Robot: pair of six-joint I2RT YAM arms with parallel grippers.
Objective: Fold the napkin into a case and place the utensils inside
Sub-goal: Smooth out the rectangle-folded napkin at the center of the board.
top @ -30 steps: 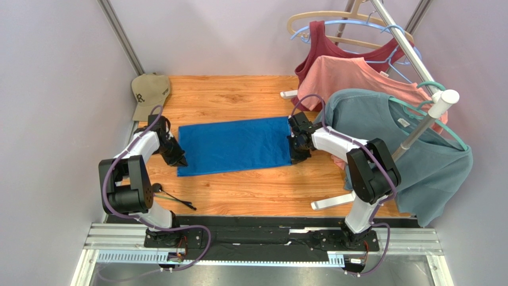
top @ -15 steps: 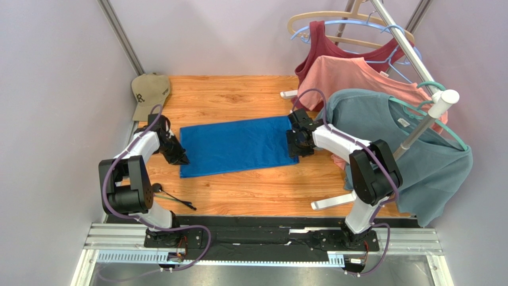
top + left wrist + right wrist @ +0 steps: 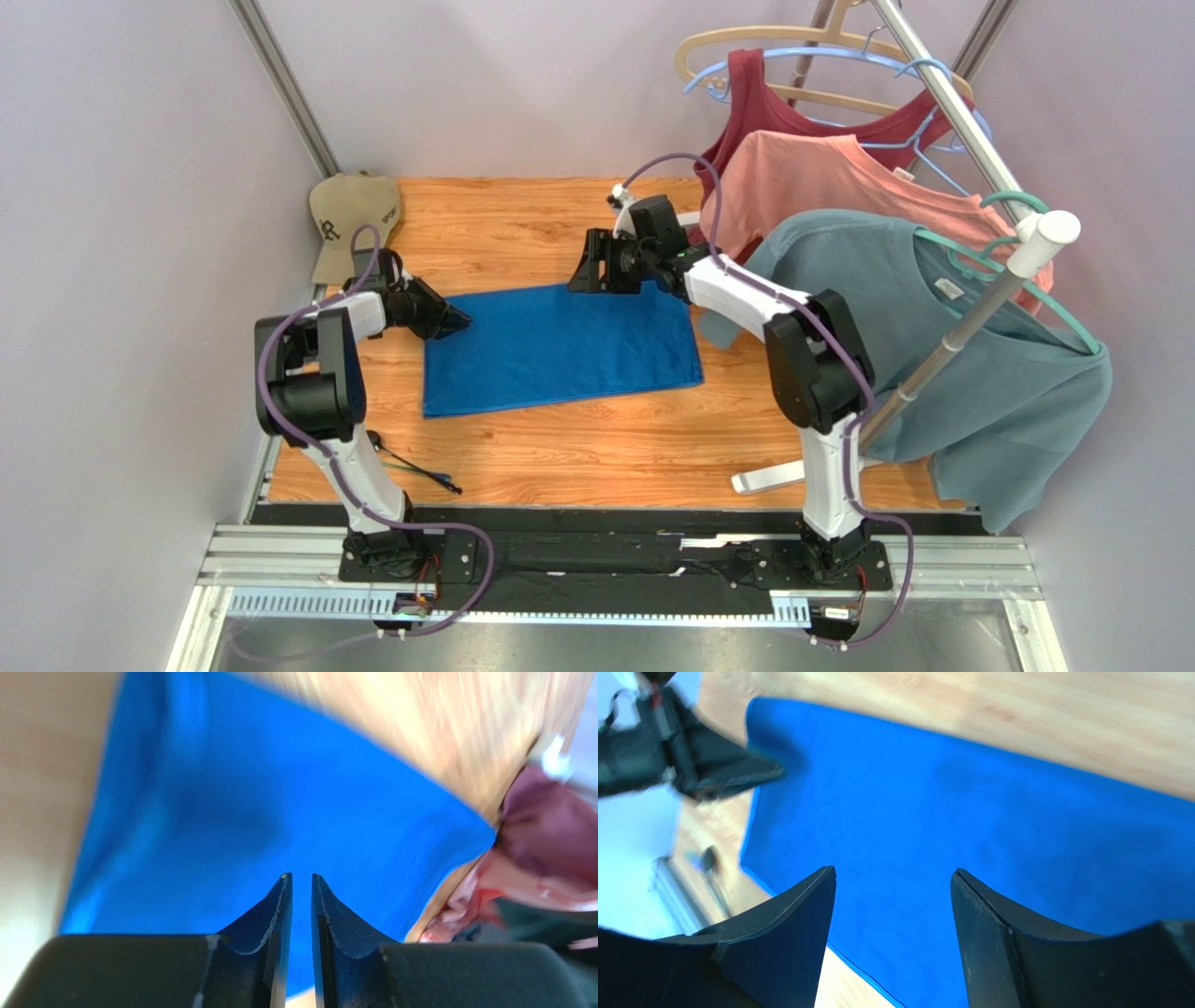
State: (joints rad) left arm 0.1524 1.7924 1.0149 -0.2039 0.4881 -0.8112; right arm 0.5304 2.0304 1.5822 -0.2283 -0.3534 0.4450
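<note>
The napkin lay flat in the middle of the table as a broad blue rectangle, longer side to side, its edges fairly straight and only a faint crease showing. My left hand hung over its far left corner with the fingers a narrow slit apart and nothing between them. My right hand stood at the far edge, fingers spread wide and empty.

I judged the next fold was mine to set up. To make a narrow pouch, I would want both hands pinching the same long edge at matching spots, then carrying it across low and level so the corners met squarely.

The cloth looked thin, smooth and slightly shiny, the kind that slides on itself, so I would press the crease down. The table was pale wood grain. The utensils, thin dark sticks, lay near the front left edge, well apart from the napkin.
</note>
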